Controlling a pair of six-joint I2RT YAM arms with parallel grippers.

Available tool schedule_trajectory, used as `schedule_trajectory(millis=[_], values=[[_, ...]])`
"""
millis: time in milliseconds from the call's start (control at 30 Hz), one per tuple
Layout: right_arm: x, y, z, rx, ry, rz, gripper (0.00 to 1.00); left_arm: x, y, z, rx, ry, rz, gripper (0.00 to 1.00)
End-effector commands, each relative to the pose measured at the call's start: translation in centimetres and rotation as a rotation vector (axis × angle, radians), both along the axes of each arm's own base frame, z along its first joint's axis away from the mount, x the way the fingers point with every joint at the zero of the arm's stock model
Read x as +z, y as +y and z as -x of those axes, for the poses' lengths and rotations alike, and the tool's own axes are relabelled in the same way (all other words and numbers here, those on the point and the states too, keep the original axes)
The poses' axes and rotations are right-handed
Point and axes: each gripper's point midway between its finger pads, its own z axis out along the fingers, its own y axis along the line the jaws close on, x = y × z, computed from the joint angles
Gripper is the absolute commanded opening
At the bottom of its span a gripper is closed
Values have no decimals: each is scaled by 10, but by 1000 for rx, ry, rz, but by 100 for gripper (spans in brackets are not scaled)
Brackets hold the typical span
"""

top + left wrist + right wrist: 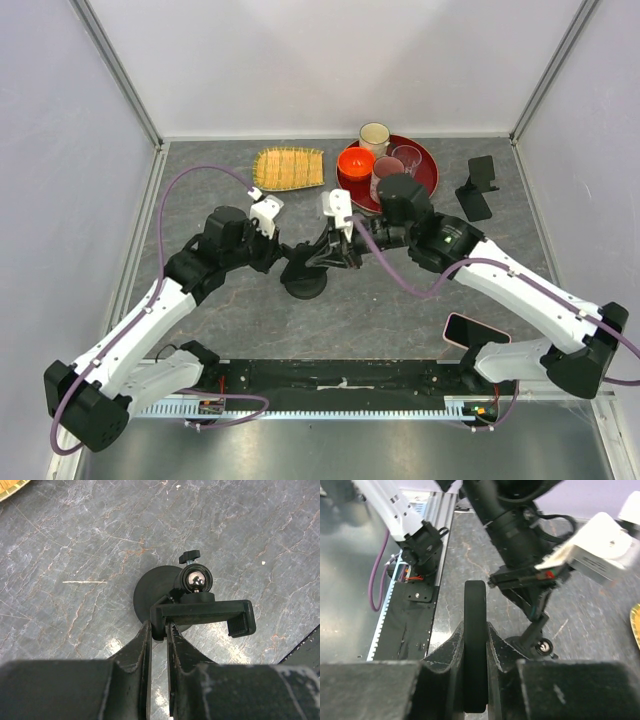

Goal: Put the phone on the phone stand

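The phone stand [305,283] stands mid-table on its round disc base [146,591], with a chrome ball joint [195,579] and a wide clamp holder [205,613] on top. My left gripper [159,626] is shut on the left end of that clamp holder; in the top view it [283,253] reaches in from the left. My right gripper [475,628] is shut on a black phone [475,605], held edge-on and upright just right of the stand [536,642]. In the top view the right gripper [340,246] meets the stand from the right.
A red tray [430,175] at the back holds an orange bowl [355,162], glasses and a beige mug [374,135]. A bamboo mat [290,168] lies back left. A black angled holder [479,189] stands back right. A pink-edged phone [475,330] lies near the right arm's base.
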Motion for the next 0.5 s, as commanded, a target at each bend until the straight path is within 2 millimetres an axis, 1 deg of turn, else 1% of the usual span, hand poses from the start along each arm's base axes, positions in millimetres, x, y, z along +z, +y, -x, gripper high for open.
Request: schedule_trajectory(millis=[0, 67, 100, 233, 267, 300, 367, 467], values=[[6, 23, 17, 157, -214, -57, 0, 5, -2, 2, -43, -44, 19, 2], [0, 30, 21, 184, -248, -48, 0, 7, -4, 4, -56, -52, 27, 2], [-6, 37, 27, 230, -249, -46, 0, 7, -5, 5, -69, -51, 30, 2], [-16, 50, 34, 344, -298, -61, 0, 8, -8, 10, -103, -41, 37, 2], [-17, 52, 35, 362, -314, -67, 0, 9, -8, 10, -108, -39, 38, 2], [-22, 53, 33, 372, -323, -63, 0, 9, -9, 11, -120, -40, 40, 2], [-24, 56, 33, 391, -363, -73, 0, 9, -9, 12, -131, -39, 46, 2], [-35, 62, 30, 427, -390, -70, 0, 9, -10, 13, -152, -34, 53, 2]])
